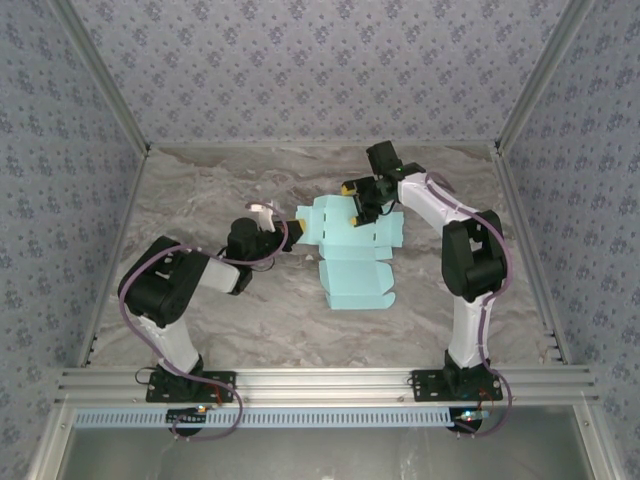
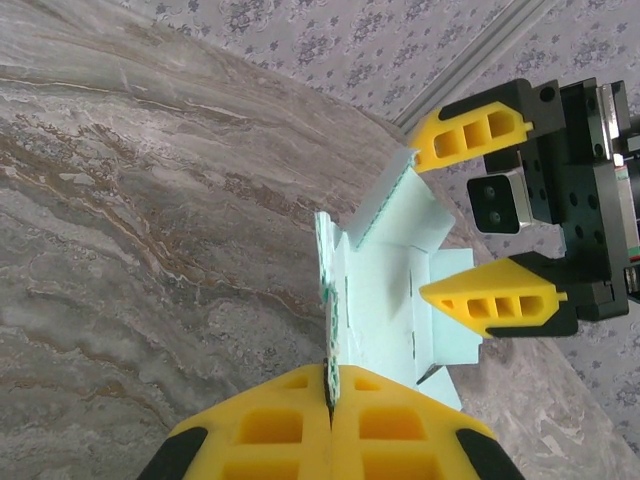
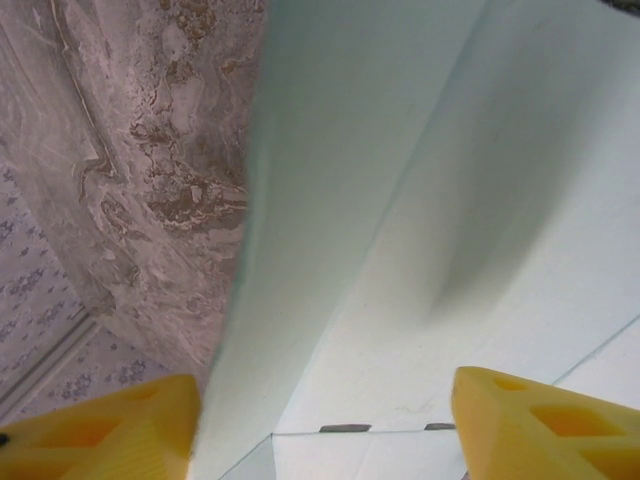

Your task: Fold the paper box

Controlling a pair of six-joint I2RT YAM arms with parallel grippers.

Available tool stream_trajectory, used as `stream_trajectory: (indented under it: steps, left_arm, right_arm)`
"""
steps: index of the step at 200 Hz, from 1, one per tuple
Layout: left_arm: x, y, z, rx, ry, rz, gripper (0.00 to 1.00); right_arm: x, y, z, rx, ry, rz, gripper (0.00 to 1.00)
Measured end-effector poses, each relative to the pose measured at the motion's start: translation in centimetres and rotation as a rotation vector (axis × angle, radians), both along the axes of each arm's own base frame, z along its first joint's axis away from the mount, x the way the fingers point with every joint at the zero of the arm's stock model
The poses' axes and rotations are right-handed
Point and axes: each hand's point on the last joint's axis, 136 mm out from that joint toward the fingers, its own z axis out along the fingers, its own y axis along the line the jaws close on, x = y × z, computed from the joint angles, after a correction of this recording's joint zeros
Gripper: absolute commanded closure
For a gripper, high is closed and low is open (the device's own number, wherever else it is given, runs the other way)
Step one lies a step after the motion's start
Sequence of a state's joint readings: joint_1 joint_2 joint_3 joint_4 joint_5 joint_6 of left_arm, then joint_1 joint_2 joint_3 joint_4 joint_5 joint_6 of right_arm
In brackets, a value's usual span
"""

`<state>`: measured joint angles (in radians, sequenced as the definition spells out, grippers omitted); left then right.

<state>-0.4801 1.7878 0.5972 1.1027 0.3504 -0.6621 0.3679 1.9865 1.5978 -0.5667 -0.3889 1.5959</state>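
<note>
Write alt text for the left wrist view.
The left tool is shut on an edge of the aqua paper box, a partly folded cut-out on the marble table. Beyond, the right tool stands open around a raised flap.

Left arm: elbow folded back low on the left side, forearm reaching inward. Left claw (image 2: 330, 390) has its fingers pressed flat together, pinching one edge of the paper box (image 1: 350, 262). Right arm: rises upright from its base with the elbow high, forearm angled forward and inward, wrist pitched down. Right claw (image 1: 355, 203) has its fingers (image 3: 545, 425) spread apart and faces the left claw.
</note>
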Motion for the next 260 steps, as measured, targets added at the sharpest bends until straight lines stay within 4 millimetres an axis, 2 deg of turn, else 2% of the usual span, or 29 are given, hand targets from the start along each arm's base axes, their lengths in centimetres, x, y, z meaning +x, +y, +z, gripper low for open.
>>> stream_trajectory:
  steps: [44,58,81,116,148,182,222,244,260]
  left_arm:
    - [0.0,0.2,-0.3,0.004,0.005,0.008,0.96]
    - [0.0,0.2,-0.3,0.005,0.005,0.008,0.94]
    - [0.1,0.3,-0.3,0.014,-0.003,0.017,0.81]
    - [-0.1,0.8,-1.1,0.039,0.007,0.033,0.74]
    - [-1.0,1.6,-1.6,0.074,0.03,0.046,0.64]
    - [-1.6,2.5,0.8,0.099,-0.001,0.065,0.48]
    - [-1.8,5.6,3.9,0.128,-0.058,0.145,0.43]
    - [-1.9,7.6,3.8,0.179,-0.046,0.211,0.43]
    - [-1.9,8.6,2.7,0.234,-0.009,0.256,0.43]
  right_arm:
    - [0.3,0.4,0.3,0.018,-0.016,0.005,0.58]
    - [0.3,0.5,0.4,0.019,-0.02,0.008,0.69]
    - [0.5,0.7,0.2,0.032,-0.039,0.003,0.81]
    - [0.0,0.9,-0.9,0.034,-0.031,0.002,0.92]
    - [0.4,1.4,-1.0,0.053,-0.083,0.01,0.96]
    - [1.0,2.2,-0.3,0.091,-0.196,0.041,0.98]
    - [1.5,3.4,2.7,0.225,-0.489,0.101,0.98]
    - [1.3,4.0,3.6,0.288,-0.583,0.131,0.98]
    - [1.6,4.5,5.3,0.329,-0.66,0.157,0.98]
